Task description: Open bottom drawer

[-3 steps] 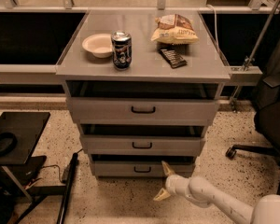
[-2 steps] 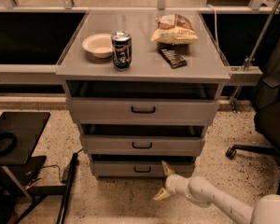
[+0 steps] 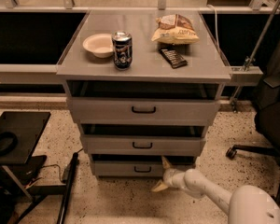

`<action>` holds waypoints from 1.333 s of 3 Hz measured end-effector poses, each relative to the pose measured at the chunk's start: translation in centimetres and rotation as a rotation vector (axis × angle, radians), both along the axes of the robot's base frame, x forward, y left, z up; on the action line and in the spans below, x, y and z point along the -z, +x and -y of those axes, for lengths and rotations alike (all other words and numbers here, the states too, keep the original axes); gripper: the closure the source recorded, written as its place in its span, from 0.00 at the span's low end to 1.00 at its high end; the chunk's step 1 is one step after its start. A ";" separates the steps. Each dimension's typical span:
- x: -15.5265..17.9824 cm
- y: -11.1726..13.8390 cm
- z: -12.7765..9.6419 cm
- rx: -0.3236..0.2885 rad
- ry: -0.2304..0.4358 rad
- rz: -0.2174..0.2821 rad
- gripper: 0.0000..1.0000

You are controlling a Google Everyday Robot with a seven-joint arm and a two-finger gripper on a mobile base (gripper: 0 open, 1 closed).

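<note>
Hand (image 3: 162, 175) spread open, empty, right of dark bar handle (image 3: 142, 169) on grey flat-fronted bottom drawer (image 3: 114, 168); rigid, probably light, hook handle.

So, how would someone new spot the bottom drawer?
Find the grey cabinet with three stacked drawers under a top holding a can and bowl. The bottom drawer is the lowest one, nearest the floor. It looks narrowest, has the smallest dark handle, and the gripper sits open in front of its right half.
</note>
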State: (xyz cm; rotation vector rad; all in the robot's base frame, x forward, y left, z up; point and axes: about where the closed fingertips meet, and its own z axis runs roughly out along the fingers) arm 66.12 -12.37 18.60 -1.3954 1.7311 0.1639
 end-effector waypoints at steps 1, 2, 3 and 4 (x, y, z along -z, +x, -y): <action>-1.5 3.7 2.8 0.052 -0.024 0.053 0.00; -1.5 3.7 2.8 0.052 -0.024 0.053 0.00; -0.1 5.9 3.3 0.074 -0.108 0.043 0.00; -0.1 5.9 3.3 0.074 -0.107 0.043 0.00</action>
